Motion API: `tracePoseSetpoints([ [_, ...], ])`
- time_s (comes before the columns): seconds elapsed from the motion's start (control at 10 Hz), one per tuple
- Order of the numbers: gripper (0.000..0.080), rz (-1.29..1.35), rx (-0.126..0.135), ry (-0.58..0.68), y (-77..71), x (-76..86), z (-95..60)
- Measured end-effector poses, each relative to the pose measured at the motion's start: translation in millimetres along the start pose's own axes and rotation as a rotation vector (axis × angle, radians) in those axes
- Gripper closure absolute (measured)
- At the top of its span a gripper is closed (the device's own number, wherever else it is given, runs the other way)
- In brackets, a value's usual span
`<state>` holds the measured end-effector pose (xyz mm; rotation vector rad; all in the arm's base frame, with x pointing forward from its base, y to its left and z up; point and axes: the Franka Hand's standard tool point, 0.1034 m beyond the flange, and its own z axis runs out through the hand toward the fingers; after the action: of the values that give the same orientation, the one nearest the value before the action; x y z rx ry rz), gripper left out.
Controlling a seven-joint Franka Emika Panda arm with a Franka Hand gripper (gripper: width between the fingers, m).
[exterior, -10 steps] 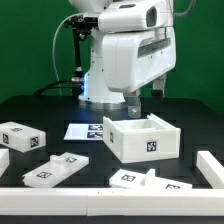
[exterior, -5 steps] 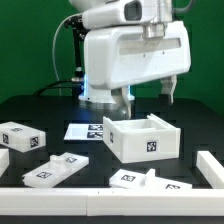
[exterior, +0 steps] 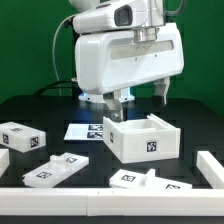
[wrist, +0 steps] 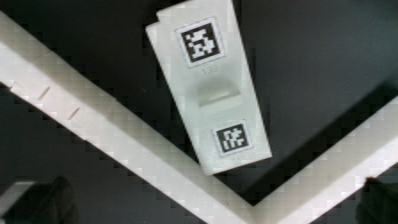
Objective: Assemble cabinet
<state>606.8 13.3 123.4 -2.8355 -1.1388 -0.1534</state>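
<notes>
Cabinet [exterior: 146, 140] is seen on the black desk [exterior: 35, 112], toward the exterior view's right, just beside the marker board [exterior: 85, 130]. Above it the hand [exterior: 141, 98] is held with fingers spread and nothing gripped.

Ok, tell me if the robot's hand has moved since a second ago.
Yes. The hand swung toward the exterior view's left, judged against the unmoved white thin-walled plastic cabinet box.
</notes>
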Motion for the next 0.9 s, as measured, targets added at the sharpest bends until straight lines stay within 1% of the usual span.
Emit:
tracePoseSetpoints([
  [0.1,0.0002,0.034,0.001,0.0,-0.3,0.0,0.5],
  [0.2,0.0002,0.137,-0.021,0.009,-0.6,5.7,4.3],
  [0.3,0.0002,0.279,-0.028,0.025,-4.1,12.9,14.6],
  [0.4,0.0002,0.452,-0.038,0.056,-2.0,16.1,25.1],
  [0.5,0.0002,0.517,-0.031,0.059,0.5,12.6,29.4],
  [0.7,0.0002,0.637,-0.027,0.063,-2.0,15.5,29.0],
  [0.9,0.0002,0.81,-0.013,0.061,-4.5,15.9,32.4],
])
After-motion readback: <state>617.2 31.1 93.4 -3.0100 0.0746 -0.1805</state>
